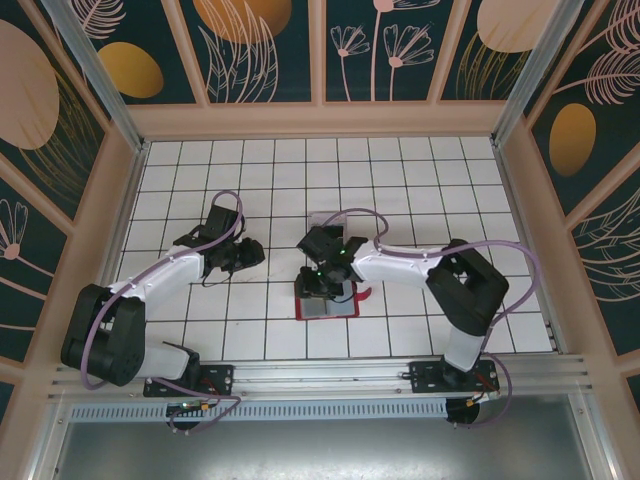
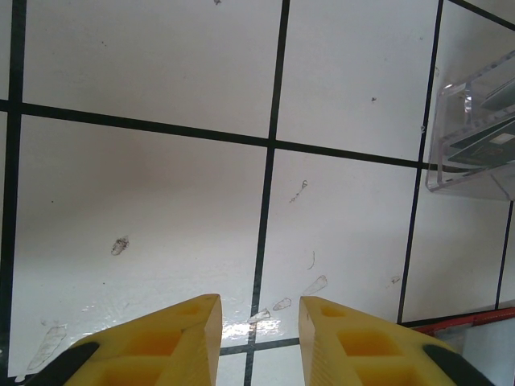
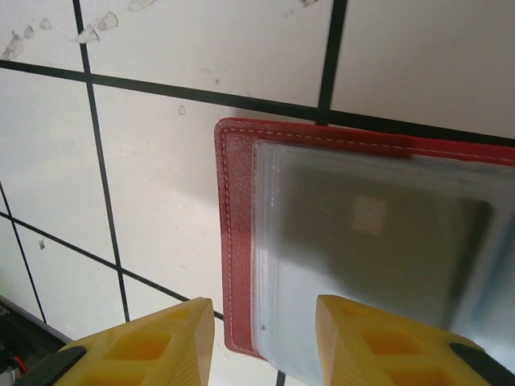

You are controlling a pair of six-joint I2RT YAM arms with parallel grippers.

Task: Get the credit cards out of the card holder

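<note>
The red card holder (image 1: 338, 310) lies open on the tiles in front of the right arm, its grey-blue pocket (image 3: 362, 265) facing up. One dark credit card (image 3: 378, 233) with a pale chip shows through that pocket. My right gripper (image 3: 265, 326) hovers open over the holder's near left corner, one fingertip (image 3: 181, 330) above bare tile and the other above the pocket. In the top view this gripper (image 1: 322, 284) sits directly over the holder. My left gripper (image 2: 260, 318) is open over bare tile, nothing between its fingers, about a tile left of the holder (image 1: 240, 258).
A clear plastic tray (image 2: 475, 133) with dark flat pieces inside stands on the tiles just behind the holder. A red edge (image 2: 459, 320) shows at the lower right of the left wrist view. Wooden walls (image 1: 320, 120) ring the tiled floor.
</note>
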